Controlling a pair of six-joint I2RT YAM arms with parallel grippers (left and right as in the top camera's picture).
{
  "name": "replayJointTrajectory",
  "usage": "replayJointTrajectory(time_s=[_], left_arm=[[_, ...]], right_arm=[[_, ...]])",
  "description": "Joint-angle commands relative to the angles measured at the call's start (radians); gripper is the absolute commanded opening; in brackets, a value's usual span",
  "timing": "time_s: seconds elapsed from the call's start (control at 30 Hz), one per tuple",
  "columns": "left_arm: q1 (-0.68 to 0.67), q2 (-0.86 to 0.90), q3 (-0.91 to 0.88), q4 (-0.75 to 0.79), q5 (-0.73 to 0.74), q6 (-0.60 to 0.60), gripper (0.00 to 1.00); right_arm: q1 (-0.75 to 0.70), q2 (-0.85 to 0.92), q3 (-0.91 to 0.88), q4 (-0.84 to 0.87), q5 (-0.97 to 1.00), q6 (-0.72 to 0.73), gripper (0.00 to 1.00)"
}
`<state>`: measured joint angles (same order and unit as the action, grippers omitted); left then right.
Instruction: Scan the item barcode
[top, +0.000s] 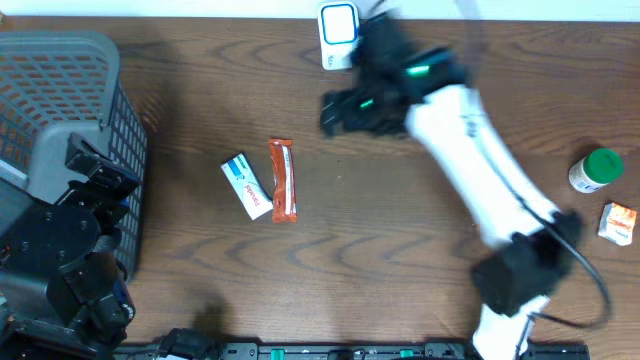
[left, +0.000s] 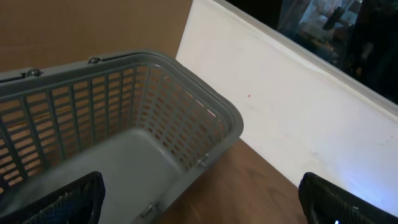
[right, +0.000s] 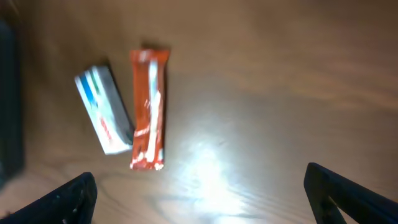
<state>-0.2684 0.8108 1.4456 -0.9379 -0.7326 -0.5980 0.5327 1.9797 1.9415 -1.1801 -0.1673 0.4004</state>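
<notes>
Spread, empty right gripper (right: 205, 199) faces the bar (right: 148, 109), left of centre: likely light, slippery, crushable; pinch across its narrow middle.

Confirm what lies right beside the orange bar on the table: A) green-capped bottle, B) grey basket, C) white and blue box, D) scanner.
C: the white and blue box lies alongside the orange bar, as the overhead and right wrist views both show.

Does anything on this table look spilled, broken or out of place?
Nothing stands out. The orange bar and the small white box lie flat side by side on the table, the grey basket stands upright at the left, and nothing looks spilled or damaged.
</notes>
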Motion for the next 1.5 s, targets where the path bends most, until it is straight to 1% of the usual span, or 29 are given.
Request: replayJointTrajectory(time_s=[0.0, 0.1, 0.2, 0.3, 0.5, 0.6, 0.7, 0.83, 0.93, 1.03, 1.1, 1.13, 1.17, 1.23, 1.27, 1.33, 1.4, 1.47], left_arm=[[0.006, 0.0, -0.003, -0.001, -0.013, 0.013, 1.0], [0.006, 0.0, -0.003, -0.001, -0.013, 0.013, 1.0], [0.006, 0.0, -0.003, -0.001, -0.013, 0.013, 1.0], [0.006, 0.0, -0.003, -0.001, -0.013, 0.013, 1.0], [0.006, 0.0, -0.003, -0.001, -0.013, 0.013, 1.0], [0.006, 0.0, -0.003, -0.001, -0.013, 0.013, 1.0], [0.006, 0.0, -0.003, -0.001, -0.013, 0.013, 1.0], [0.006, 0.0, -0.003, -0.001, -0.013, 0.013, 1.0], [0.006, 0.0, -0.003, -0.001, -0.013, 0.013, 1.0], [0.006, 0.0, -0.003, -0.001, -0.013, 0.013, 1.0], [0.006, 0.0, -0.003, -0.001, -0.013, 0.013, 1.0], [0.006, 0.0, -0.003, -0.001, -0.013, 0.013, 1.0], [0.006, 0.0, -0.003, -0.001, -0.013, 0.013, 1.0], [0.006, 0.0, -0.003, -0.001, -0.013, 0.013, 1.0], [0.006, 0.0, -0.003, -0.001, -0.013, 0.013, 1.0], [0.006, 0.0, -0.003, -0.001, -0.013, 0.013, 1.0], [0.006, 0.0, -0.003, -0.001, -0.013, 0.013, 1.0], [0.006, 0.0, -0.003, -0.001, -0.013, 0.013, 1.0]], right_arm=[[0.095, 0.079, 0.005, 0.002, 0.009, 0.085, 0.99], [0.147, 0.153, 0.005, 0.01, 0.008, 0.129, 0.99], [0.188, 0.203, 0.005, 0.031, 0.008, 0.143, 0.99], [0.216, 0.23, 0.005, 0.043, 0.008, 0.18, 0.99], [0.259, 0.266, 0.005, 0.112, 0.011, 0.179, 0.99], [0.273, 0.291, 0.005, 0.117, 0.073, 0.217, 0.99], [0.275, 0.32, 0.005, 0.115, 0.126, 0.268, 0.96], [0.275, 0.37, 0.005, 0.117, 0.125, 0.303, 0.91], [0.275, 0.398, 0.005, 0.117, 0.125, 0.319, 0.86], [0.275, 0.409, 0.005, 0.119, 0.125, 0.325, 0.84], [0.275, 0.411, 0.005, 0.119, 0.126, 0.325, 0.8], [0.275, 0.41, 0.005, 0.12, 0.126, 0.325, 0.78], [0.275, 0.411, 0.005, 0.12, 0.129, 0.325, 0.72], [0.275, 0.411, 0.005, 0.114, 0.151, 0.325, 0.5], [0.275, 0.411, 0.005, 0.108, 0.164, 0.325, 0.44], [0.275, 0.411, 0.005, 0.088, 0.185, 0.324, 0.35], [0.275, 0.411, 0.005, 0.056, 0.212, 0.309, 0.31], [0.275, 0.411, 0.005, 0.019, 0.248, 0.243, 0.25]])
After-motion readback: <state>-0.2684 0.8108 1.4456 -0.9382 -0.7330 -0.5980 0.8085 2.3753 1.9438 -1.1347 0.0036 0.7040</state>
